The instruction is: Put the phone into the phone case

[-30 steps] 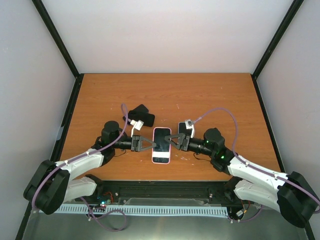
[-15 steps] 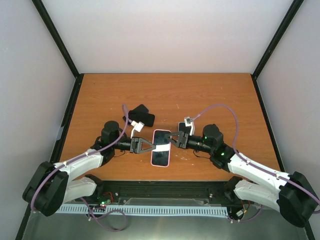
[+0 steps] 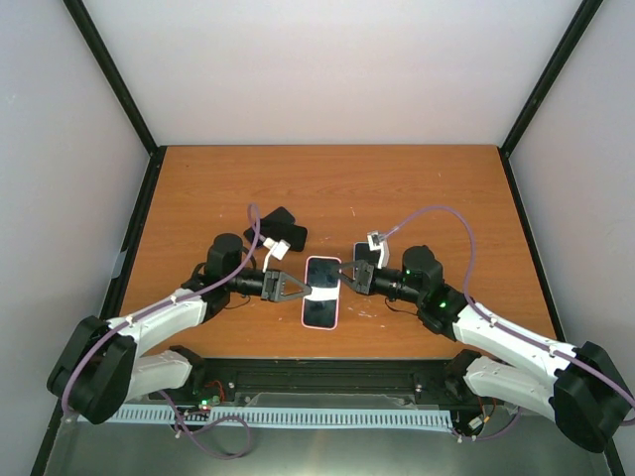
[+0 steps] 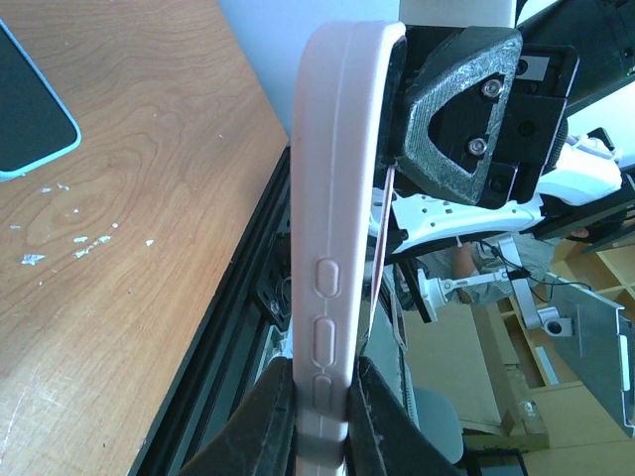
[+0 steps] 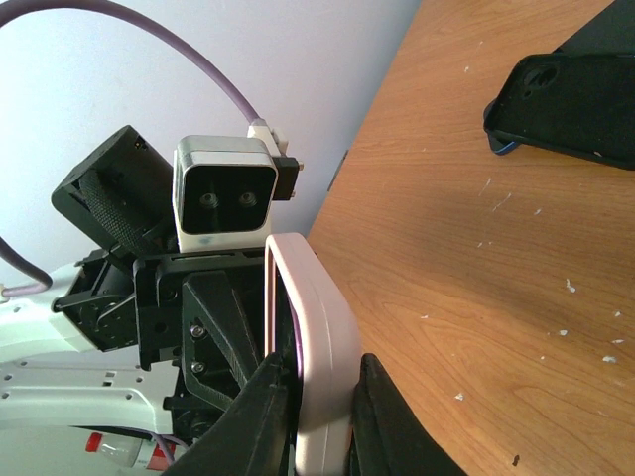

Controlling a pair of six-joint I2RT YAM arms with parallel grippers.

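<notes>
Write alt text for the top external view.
Two robot arms grip a pink-cased phone between them near the front of a wooden table, the left gripper on its left edge and the right gripper on its right. A black case lies behind the left gripper.

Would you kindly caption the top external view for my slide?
Left tool and right tool pinch the pink-rimmed phone between them.

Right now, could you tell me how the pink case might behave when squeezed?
The pink case looks like soft moulded rubber, so it probably flexes slightly. Its matte skin likely grips well; the left tool holds it by a thin edge. Being slim, it may twist.
</notes>
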